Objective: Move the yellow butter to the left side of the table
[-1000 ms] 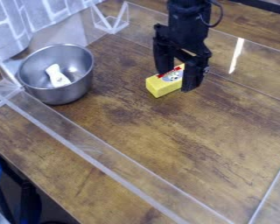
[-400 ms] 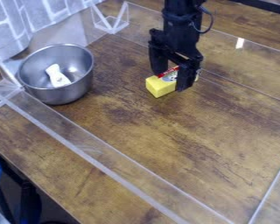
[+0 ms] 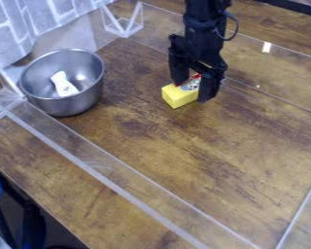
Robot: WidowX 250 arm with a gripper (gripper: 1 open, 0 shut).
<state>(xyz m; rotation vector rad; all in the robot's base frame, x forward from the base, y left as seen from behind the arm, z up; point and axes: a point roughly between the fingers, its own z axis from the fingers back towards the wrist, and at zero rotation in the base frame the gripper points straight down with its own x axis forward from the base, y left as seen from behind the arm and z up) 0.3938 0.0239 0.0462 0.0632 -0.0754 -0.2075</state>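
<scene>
The yellow butter [image 3: 182,95] is a small yellow block with a red and white label, lying on the wooden table [image 3: 158,165] near its middle. My black gripper [image 3: 196,83] hangs straight down over the block's far end. Its two fingers stand open, one on each side of the butter's upper right part. Nothing is held between them. The fingers hide part of the block's far end, so I cannot tell whether they touch it.
A metal bowl [image 3: 62,82] with a white object inside sits at the left. A clear plastic wall [image 3: 86,156] runs along the table's front edge. A white cloth-like object [image 3: 35,24] lies at the far left corner.
The gripper has shifted slightly left and away from the camera, and lower around the butter. The butter has not moved.
</scene>
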